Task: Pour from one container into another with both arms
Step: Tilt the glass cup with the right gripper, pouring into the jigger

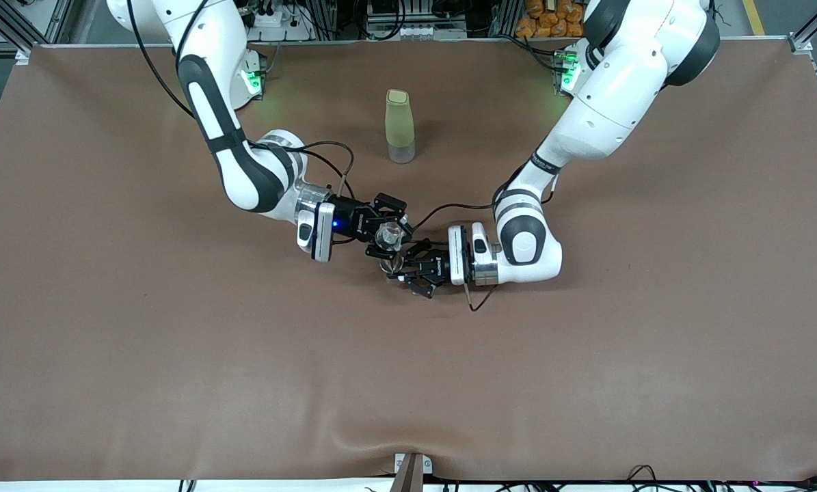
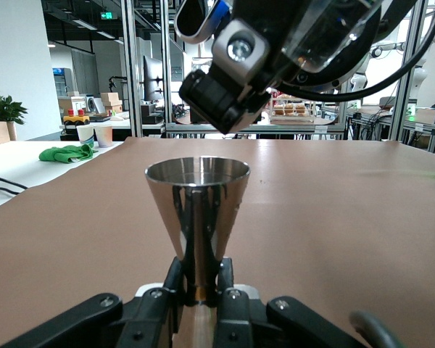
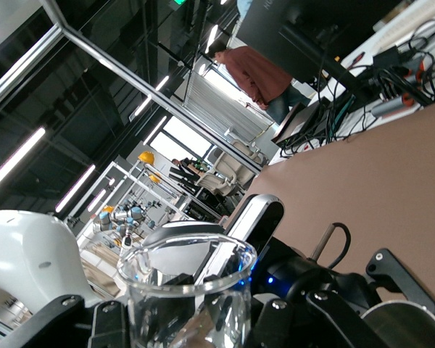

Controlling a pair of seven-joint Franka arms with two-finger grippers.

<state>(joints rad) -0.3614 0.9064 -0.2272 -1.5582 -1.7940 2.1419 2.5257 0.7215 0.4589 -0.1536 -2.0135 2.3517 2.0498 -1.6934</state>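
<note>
Front view, frame centre: my right gripper (image 1: pixel 389 229) is clamped on the glass (image 1: pixel 388 236), tipped toward the jigger (image 1: pixel 390 264), which my left gripper (image 1: pixel 408 268) grips shut just below it in frame. Both are held up over mid-table so mouth meets mouth. The bottle (image 1: pixel 400 126) stands in the upper middle, well apart. Bare table (image 1: pixel 586 383) all round, edges far off; the only tight spot is between my two grippers.

Left wrist view: jigger (image 2: pixel 196 217) upright at centre, fingers (image 2: pixel 175 286) pinching its waist so the rim stays level and open. Right gripper (image 2: pixel 225 98) hangs over the rim at top centre, little gap.

Right wrist view: glass (image 3: pixel 188 290) in the lower left, tilted with the frame, mouth unobstructed. Jigger rim (image 3: pixel 406 326) in the lower right corner, just beside. Looks mid-pour; further tilt seems safe, sideways drift isn't.
</note>
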